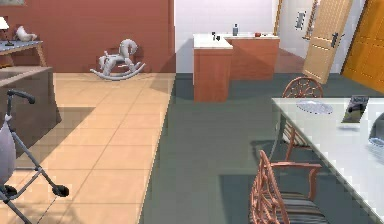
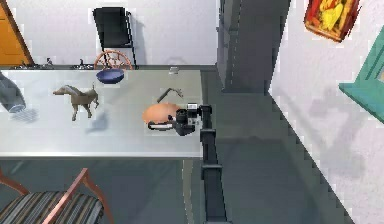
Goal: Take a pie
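In the forward view, tan floor tiles are seen at the left and a dark grey floor at the right. Before the far red-brown wall a rocking horse (image 1: 118,58) is set. Right of it a far surface (image 1: 213,45) with orange-brown sides and a white top is placed, and a small bottle (image 1: 235,30) is stood on it. A pale wooden door (image 1: 328,40) is seen at the far right. Along the right edge a white surface (image 1: 340,145) is laid out, with a shallow dish (image 1: 313,106) and a dark upright object (image 1: 353,110) on it. A far wooden chair (image 1: 298,88) and a near wooden chair (image 1: 285,195) are drawn up to it.

In the arm side view, the left half is taken up by the white surface (image 2: 60,140). The pie (image 2: 156,115), a round orange-brown thing, is lying on it near its right edge. The hand (image 2: 172,122) is found just right of the pie, at the end of the dark arm (image 2: 210,170). Whether the pie is touched by the hand cannot be told, nor whether anything is grasped, nor whether the hand is released or clenched. Left of the pie a brown horse figure (image 2: 78,100) is stood upright, and farther off a blue bowl (image 2: 110,75) is set. A clear glass vessel (image 2: 10,95) is seen at the left edge. A black chair (image 2: 112,28) is placed by the far wall. On the right wall a red and yellow picture (image 2: 330,18) is hung, with a teal shelf (image 2: 365,95) below it.
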